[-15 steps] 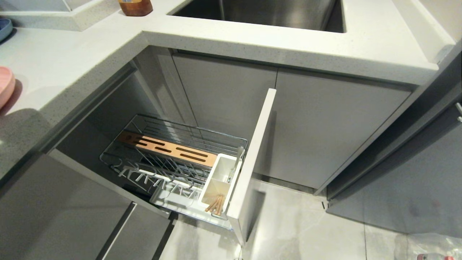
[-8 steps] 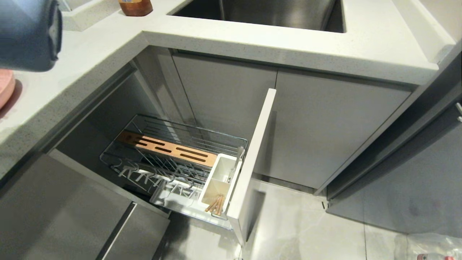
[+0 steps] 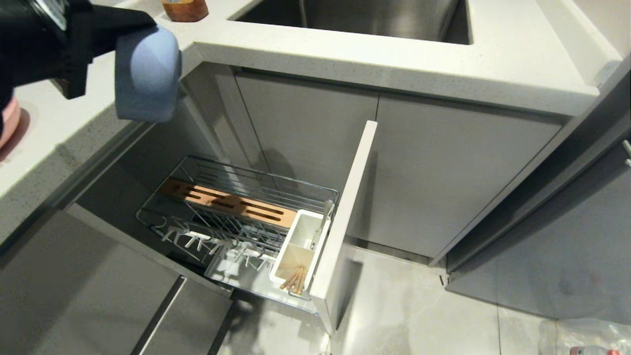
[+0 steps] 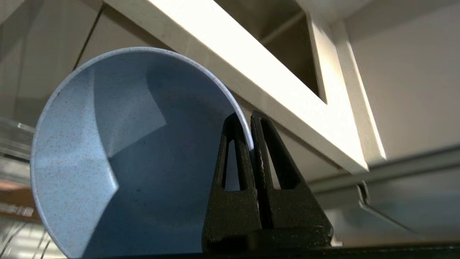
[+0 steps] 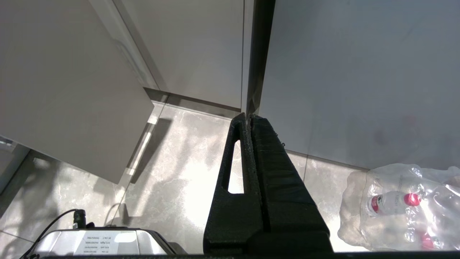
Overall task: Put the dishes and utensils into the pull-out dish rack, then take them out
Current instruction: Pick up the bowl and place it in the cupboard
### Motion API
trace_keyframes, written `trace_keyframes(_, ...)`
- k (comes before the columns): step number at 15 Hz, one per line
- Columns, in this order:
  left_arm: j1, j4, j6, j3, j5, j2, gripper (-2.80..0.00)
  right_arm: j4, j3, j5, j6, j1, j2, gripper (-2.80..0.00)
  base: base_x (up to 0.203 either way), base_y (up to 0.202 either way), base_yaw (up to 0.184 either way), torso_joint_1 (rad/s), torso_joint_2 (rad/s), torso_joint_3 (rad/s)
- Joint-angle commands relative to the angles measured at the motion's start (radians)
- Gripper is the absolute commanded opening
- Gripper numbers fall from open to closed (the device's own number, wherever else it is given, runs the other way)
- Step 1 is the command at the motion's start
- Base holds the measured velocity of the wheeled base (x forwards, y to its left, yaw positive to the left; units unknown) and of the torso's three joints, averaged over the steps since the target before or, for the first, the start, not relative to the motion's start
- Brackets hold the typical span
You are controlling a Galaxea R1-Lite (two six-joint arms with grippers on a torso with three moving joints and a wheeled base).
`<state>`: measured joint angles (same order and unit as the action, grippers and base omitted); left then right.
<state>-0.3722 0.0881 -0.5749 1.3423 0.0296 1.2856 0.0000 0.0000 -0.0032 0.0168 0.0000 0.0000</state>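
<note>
My left gripper (image 4: pixel 248 120) is shut on the rim of the pale blue bowl (image 4: pixel 125 154), one finger inside and one outside. In the head view the bowl (image 3: pixel 147 74) hangs on its side at the upper left, over the counter's edge and well above the pull-out dish rack (image 3: pixel 236 217). The rack is pulled out, with its copper-brown strip (image 3: pixel 231 203) and white caddy (image 3: pixel 301 231). The chopsticks (image 3: pixel 294 278) and spoon (image 3: pixel 323 222) stand in the caddy. The pink plate (image 3: pixel 6 123) lies on the counter at the far left. My right gripper (image 5: pixel 248 117) hangs shut and empty over the floor.
The rack's pale front panel (image 3: pixel 345 222) stands out into the floor space. The white counter (image 3: pixel 394 54) with the steel sink (image 3: pixel 369 17) runs above, and a brown jar (image 3: pixel 185 7) sits by the corner. A plastic-wrapped pack of bottles (image 5: pixel 402 205) lies on the floor at the right.
My left arm has come into the head view from the upper left, carrying the blue bowl rightwards off the counter to above the rack's opening. The rack and right arm have not moved.
</note>
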Motion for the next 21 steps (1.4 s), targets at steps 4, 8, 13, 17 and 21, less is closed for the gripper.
trace_keyframes(4, -0.030, 0.279, -0.005, -0.154, -0.146, 0.127, -2.80, 0.000, 0.000, 0.000, 0.000, 0.000, 0.002, -2.80, 0.000, 0.000, 0.000, 0.000, 0.00, 0.000)
trace_keyframes(8, -0.127, 0.470, -0.005, -0.222, -0.324, 0.242, -2.80, 0.000, 0.000, 0.000, 0.000, 0.000, 0.002, -2.80, 0.000, 0.000, 0.000, 0.000, 0.00, 0.000)
trace_keyframes(13, -0.241, 0.616, -0.016, -0.233, -0.669, 0.382, -2.80, 0.000, 0.000, 0.000, 0.000, 0.000, 0.000, -2.80, 0.000, 0.000, 0.000, 0.000, 0.00, 0.000)
trace_keyframes(17, -0.282, 0.679, -0.220, -0.193, -0.762, 0.474, -2.80, 0.000, 0.000, 0.000, 0.000, 0.000, 0.002, -2.80, 0.000, 0.000, 0.000, 0.000, 0.00, 0.000)
trace_keyframes(21, -0.272, 0.861, -0.332, -0.199, -0.767, 0.550, -2.80, 0.000, 0.000, 0.000, 0.000, 0.000, 0.002, -2.80, 0.000, 0.000, 0.000, 0.000, 0.00, 0.000)
